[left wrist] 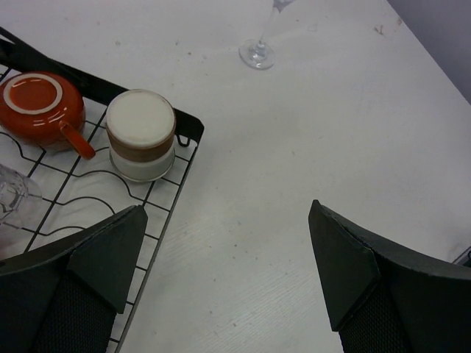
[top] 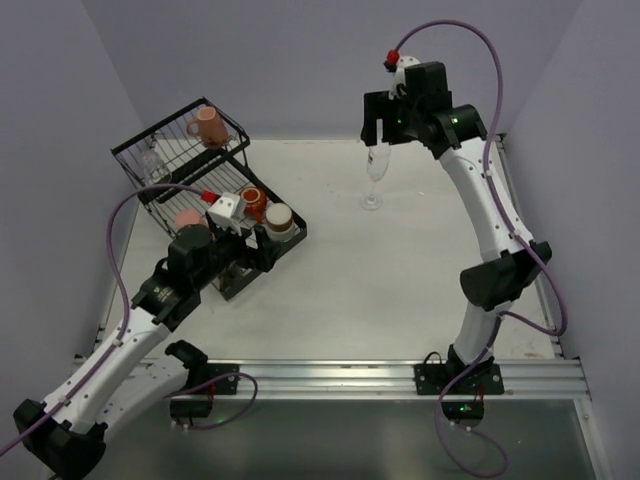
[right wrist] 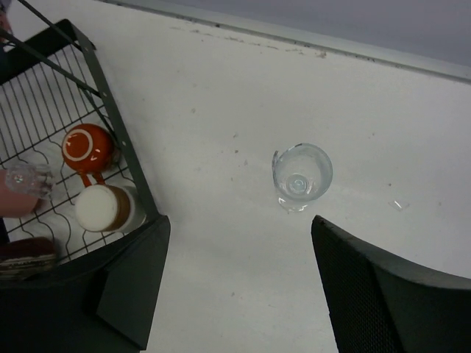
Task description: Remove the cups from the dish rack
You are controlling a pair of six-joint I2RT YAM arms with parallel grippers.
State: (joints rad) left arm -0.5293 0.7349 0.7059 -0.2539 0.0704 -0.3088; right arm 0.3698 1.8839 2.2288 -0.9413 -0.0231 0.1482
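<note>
Your next move turns on the left side. The left gripper (left wrist: 228, 213) hangs over the corner of the large black wire dish rack (right wrist: 125, 140) that points to the middle of the white tabletop (top: 400, 290). Its jaws are spread wide and there is nothing between them.

The nearest cup is the white cup with a brown band (left wrist: 140, 136). It stands upside down in that same corner of the rack, ahead of the gripper and a little to its left, with its long axis upright. Just beside it, further to the left, the orange-red glazed mug (left wrist: 40, 107) also stands bottom up, with its handle pointing back toward the gripper. I judge that you must go forward and left, then down over the banded cup.

The right gripper (right wrist: 241, 220) is well apart from the rack. It hovers above the clear stemmed glass (right wrist: 302, 175), which stands upright on the tabletop near the far edge. Its jaws are wide and I see no contact, so the glass stands free. The left arm is clearly the nearer one for the rack.
</note>
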